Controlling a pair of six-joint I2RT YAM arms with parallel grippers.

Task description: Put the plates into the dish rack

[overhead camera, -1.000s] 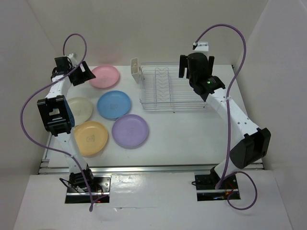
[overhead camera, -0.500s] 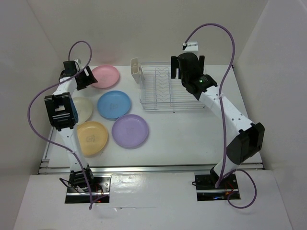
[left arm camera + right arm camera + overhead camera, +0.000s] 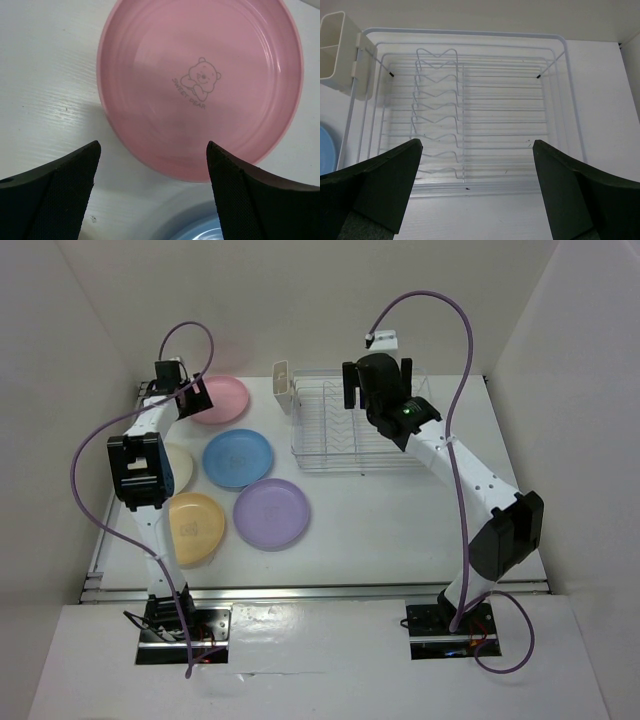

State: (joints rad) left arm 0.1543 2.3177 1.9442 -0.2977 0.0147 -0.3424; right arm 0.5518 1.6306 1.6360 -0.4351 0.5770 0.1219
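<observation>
Left gripper (image 3: pixel 190 400) sits at the upper left of the overhead view, at the left rim of the pink plate (image 3: pixel 225 398). A second ago it was further left. Right gripper (image 3: pixel 372 388) has also slid left, from above the right end of the rack (image 3: pixel 350 435) to above its back middle. Plates and rack have not moved.

White table (image 3: pixel 400 520), boxed in by plain white walls (image 3: pixel 300 300). Pink plate is at the upper left, with the blue plate (image 3: pixel 237 457) just below it. Cream plate (image 3: pixel 182 466) lies left of the blue one, partly hidden by the left arm. Yellow plate (image 3: pixel 192 528) and purple plate (image 3: pixel 271 513) lie side by side nearest the arm bases. All five lie flat on the table. Rack stands at upper centre, right of the plates, with a cream cup (image 3: pixel 282 385) on its left end.

Left gripper's jaws are spread wide and grip nothing. In its wrist view the pink plate's near rim lies between the two fingers, and whether they touch it cannot be told. Right gripper's jaws are likewise wide apart and released, framing the rack below.
</observation>
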